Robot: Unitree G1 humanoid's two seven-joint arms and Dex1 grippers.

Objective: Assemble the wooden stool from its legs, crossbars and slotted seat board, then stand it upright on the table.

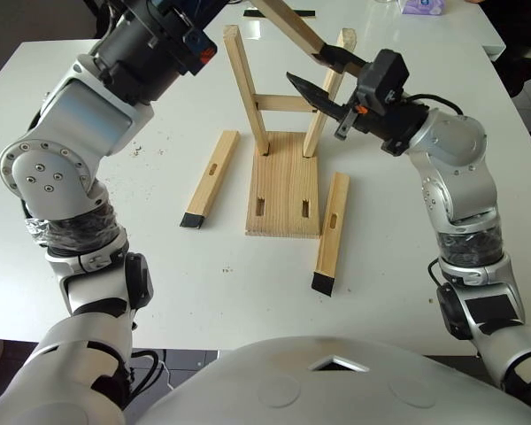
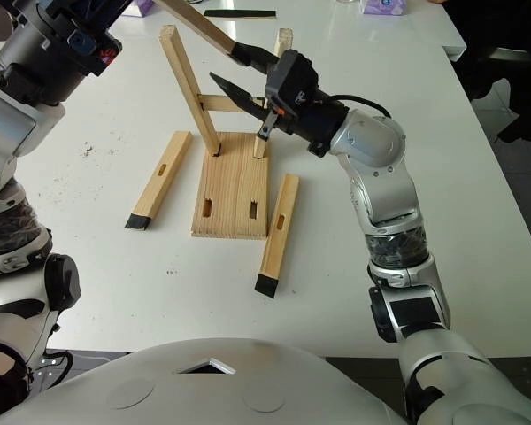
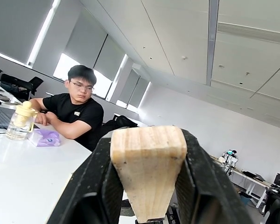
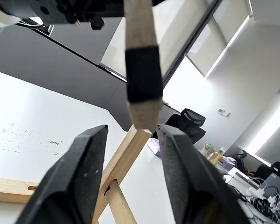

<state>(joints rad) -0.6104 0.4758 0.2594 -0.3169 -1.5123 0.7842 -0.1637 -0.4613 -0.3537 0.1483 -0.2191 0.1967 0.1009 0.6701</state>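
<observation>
The slotted seat board (image 1: 283, 188) lies flat mid-table. Two legs (image 1: 246, 88) (image 1: 329, 97) stand in its far slots, joined by a crossbar (image 1: 283, 104). Two loose legs lie beside the board, one on its left (image 1: 211, 177) and one on its right (image 1: 332, 232). My left gripper (image 3: 148, 186) is shut on another crossbar (image 1: 292, 27), held slanting above the board with its black-tipped end (image 4: 142, 74) low. My right gripper (image 1: 314, 73) is open just under that tip, near the top of the right standing leg (image 4: 130, 144), and its fingers (image 4: 79, 177) touch nothing.
A black strip (image 1: 279, 13) and a purple tissue pack (image 1: 422, 6) lie at the table's far edge, and a bottle (image 3: 21, 121) stands there too. The white table (image 1: 159, 292) has bare room in front of the board and to both sides.
</observation>
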